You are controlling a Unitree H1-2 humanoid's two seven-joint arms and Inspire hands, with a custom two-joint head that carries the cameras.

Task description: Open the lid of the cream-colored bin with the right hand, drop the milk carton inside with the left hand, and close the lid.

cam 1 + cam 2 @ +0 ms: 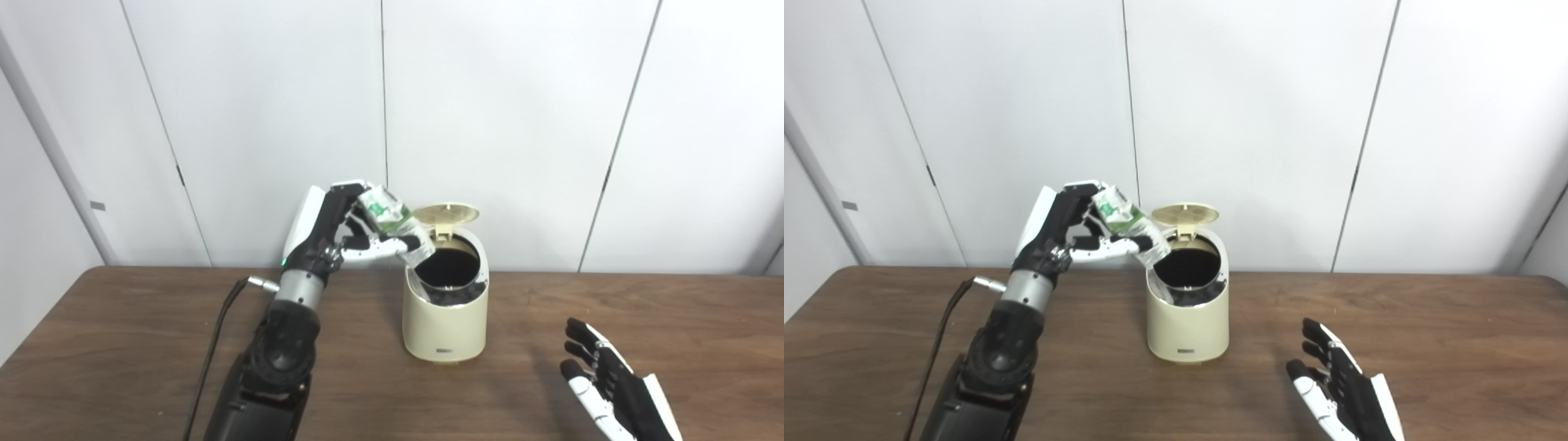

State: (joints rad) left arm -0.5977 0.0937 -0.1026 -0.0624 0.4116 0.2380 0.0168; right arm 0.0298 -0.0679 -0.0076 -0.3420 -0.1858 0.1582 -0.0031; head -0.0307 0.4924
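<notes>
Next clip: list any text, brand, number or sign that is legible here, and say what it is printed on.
Nothing can be read.
Milk carton in the left hand: green and white print, too blurred to read.
Cream-colored bin: a small dark badge low on its front, too small to read.
Lid, wall panels, table: no markings visible.

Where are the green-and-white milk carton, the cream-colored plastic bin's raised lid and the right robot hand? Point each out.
green-and-white milk carton (392,219), left eye view, on its printed side.
cream-colored bin's raised lid (446,213), left eye view, on the lid's underside.
right robot hand (1344,383), right eye view, on the open palm.
</notes>
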